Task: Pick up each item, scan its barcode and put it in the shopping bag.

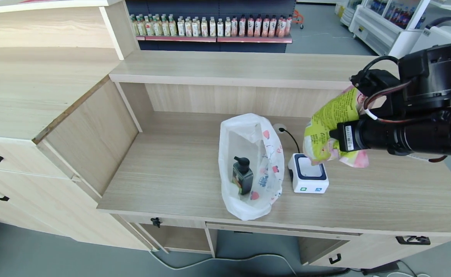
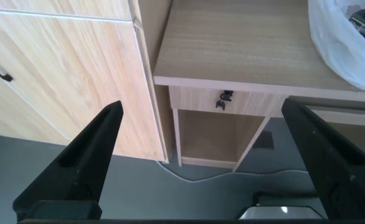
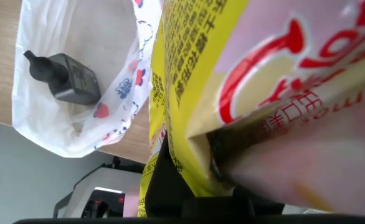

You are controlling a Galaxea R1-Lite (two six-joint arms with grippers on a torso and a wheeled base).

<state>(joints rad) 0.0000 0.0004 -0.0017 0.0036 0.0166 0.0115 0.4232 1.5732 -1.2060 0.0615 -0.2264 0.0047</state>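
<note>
My right gripper (image 1: 358, 115) is shut on a yellow and pink snack bag (image 1: 331, 129), holding it just above the white barcode scanner (image 1: 308, 177) on the counter. Up close, the snack bag (image 3: 263, 106) hangs beside the bag's opening. Left of the scanner, the white shopping bag (image 1: 248, 165) stands open with a dark pump bottle (image 1: 242, 175) inside; the pump bottle (image 3: 64, 74) lies within the shopping bag (image 3: 83, 124). My left gripper (image 2: 207, 162) is open, raised in front of the counter's left corner, with nothing between its fingers (image 2: 83, 162).
The wooden counter (image 1: 171, 173) has a raised ledge behind it and a tall cabinet to the left. A black cable (image 1: 291, 138) runs from the scanner to a socket on the counter. A drawer with a small lock (image 2: 222, 99) sits under the counter edge.
</note>
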